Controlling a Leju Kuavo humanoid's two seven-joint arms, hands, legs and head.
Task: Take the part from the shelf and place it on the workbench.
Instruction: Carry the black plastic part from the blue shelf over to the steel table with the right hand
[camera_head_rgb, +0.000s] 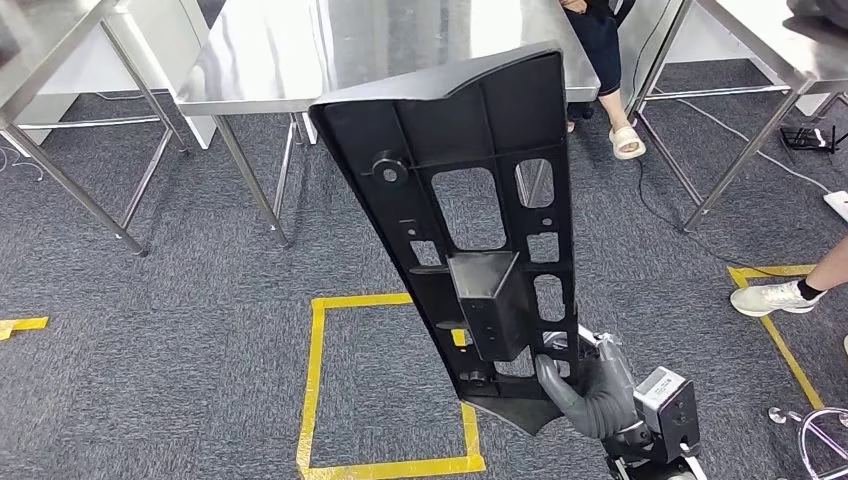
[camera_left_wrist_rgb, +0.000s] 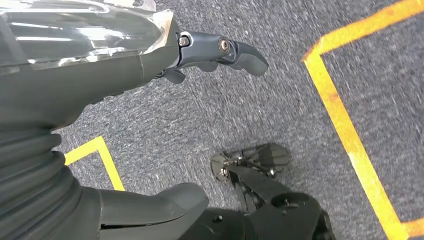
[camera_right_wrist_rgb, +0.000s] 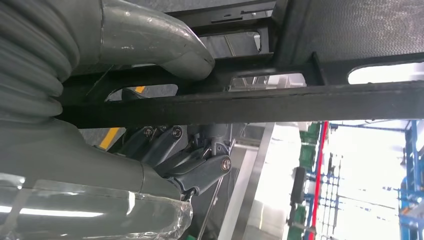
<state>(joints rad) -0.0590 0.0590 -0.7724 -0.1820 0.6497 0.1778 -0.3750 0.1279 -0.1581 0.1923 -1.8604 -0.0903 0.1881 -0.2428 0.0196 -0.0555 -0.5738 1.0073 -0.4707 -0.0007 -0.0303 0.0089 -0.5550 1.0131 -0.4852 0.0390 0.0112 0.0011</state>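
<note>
Black moulded plastic, ribbed and pierced with several cut-outs, makes up the part (camera_head_rgb: 470, 210), a long panel that stands nearly upright in the head view, its broad end toward the steel workbench (camera_head_rgb: 290, 60) and its narrow end low, where the right hand (camera_head_rgb: 585, 385) holds it. That hand comes in from the lower right: its grey thumb hooks over the near face of the panel's lower end while the darker fingers lie behind it. The right wrist view shows the same grip close up, the thumb (camera_right_wrist_rgb: 150, 37) pressed on one side of a dark rib of the part (camera_right_wrist_rgb: 280, 102) and the fingers (camera_right_wrist_rgb: 200, 172) curled in on the other side, so the rib is clamped between them. The part is clear of the floor and touches no table; it stands over grey carpet (camera_head_rgb: 200, 300), above a square of yellow tape (camera_head_rgb: 385, 385), with the workbench beyond its upper end. The left hand (camera_left_wrist_rgb: 165, 65) hangs over the carpet in the left wrist view, holding nothing, its thumb (camera_left_wrist_rgb: 150, 207) well apart from its dark fingers (camera_left_wrist_rgb: 235, 52), which reach out nearly straight. A person's sandalled foot (camera_head_rgb: 627, 140) rests by the workbench's leg, and another person's shoe (camera_head_rgb: 772, 297) stands on yellow tape at the right.
</note>
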